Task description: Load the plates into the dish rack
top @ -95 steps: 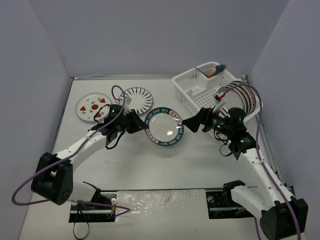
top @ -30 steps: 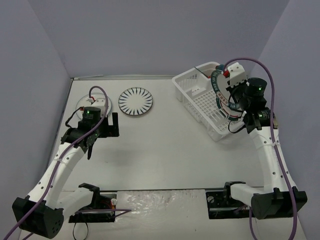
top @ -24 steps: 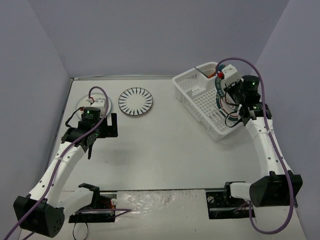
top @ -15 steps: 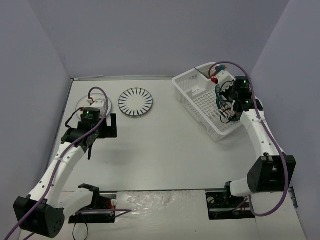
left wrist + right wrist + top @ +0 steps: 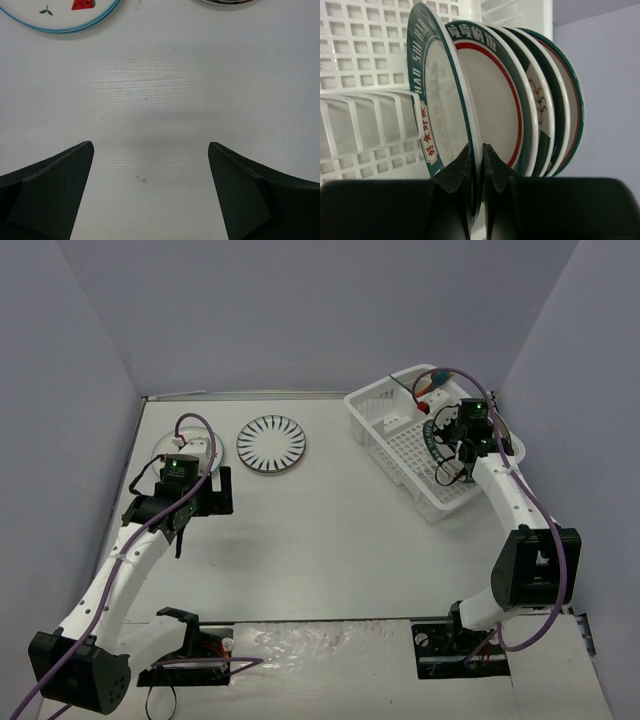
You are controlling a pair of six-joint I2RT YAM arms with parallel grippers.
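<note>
The green-rimmed plate, the one with lettering round its border, stands on edge in the dish rack. It sits at the front of a row, with what look like four more plates upright just behind it. The right gripper has its fingers pinched tight on that plate's rim, one on either side. Seen from above, this is all at the far right of the table.

I'd say the step in hand is seating this plate, and it looks to be down among the dividers. The next move would be to let go and draw straight back off the rim without nudging the neighbours, which stand close. Whether the plate will stand alone once released, I can't tell from here.

Over on the left, two plates lie flat on the table, near each other: the strawberry plate and the black-striped plate. The left gripper hangs over bare tabletop just short of the strawberry plate, jaws spread wide and holding nothing. That plate looks the likely next pick.
</note>
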